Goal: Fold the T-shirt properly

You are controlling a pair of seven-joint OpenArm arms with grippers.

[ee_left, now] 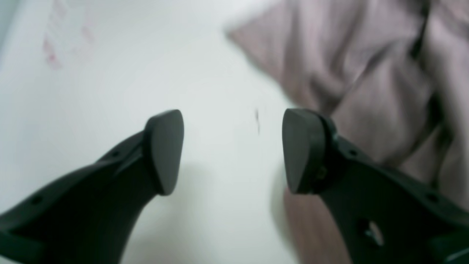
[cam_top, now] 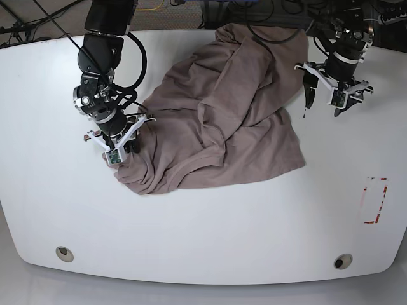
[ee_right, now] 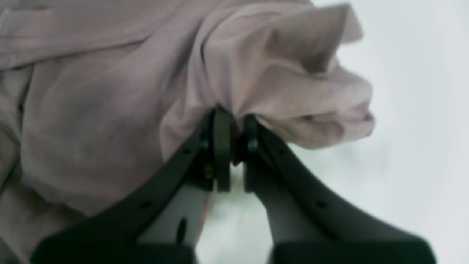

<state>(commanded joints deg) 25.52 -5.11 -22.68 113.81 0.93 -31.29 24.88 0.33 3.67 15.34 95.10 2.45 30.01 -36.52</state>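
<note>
We note the T-shirt (cam_top: 222,121) lying crumpled across the table (cam_top: 210,222), its near-left corner bunched in the clamped right pincer (ee_right: 232,117) while the left pincer (ee_left: 232,150) gapes empty just beside its right edge, so a one-sided pull risks dragging the heap.

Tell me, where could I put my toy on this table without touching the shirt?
The near strip of the white table, below the T-shirt, is bare. So is the far left, beyond the right tool. The middle is crowded by shirt. The right edge has room between the open left tool and a red mark.
</note>
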